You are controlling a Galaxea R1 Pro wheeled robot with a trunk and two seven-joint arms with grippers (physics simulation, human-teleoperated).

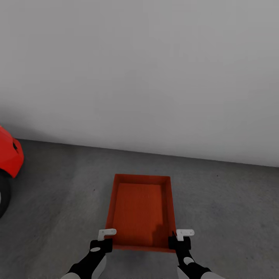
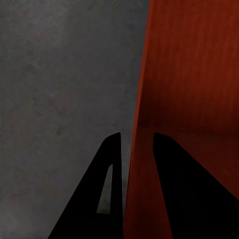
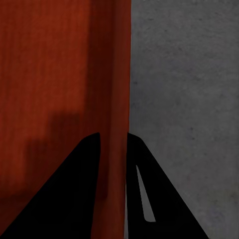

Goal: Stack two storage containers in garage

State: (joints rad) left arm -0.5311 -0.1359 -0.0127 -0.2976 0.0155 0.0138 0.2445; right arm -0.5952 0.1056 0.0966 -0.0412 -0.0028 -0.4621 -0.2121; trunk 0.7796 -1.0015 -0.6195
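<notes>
Both grippers clamp the near corners of one orange-red storage container [image 1: 141, 209]: the left gripper [image 1: 104, 243] pinches its left wall, one finger inside and one outside, and the right gripper [image 1: 180, 241] pinches the right wall likewise. That open-top bin sits over the dark grey floor [image 1: 224, 201] before the white wall [image 1: 155, 77]. A red car [image 1: 8, 155] shows at the floor's left edge.

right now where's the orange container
In the head view the container is low and centre over the grey floor, held at its near corners by the left tool and right tool, the red car far left.
</notes>
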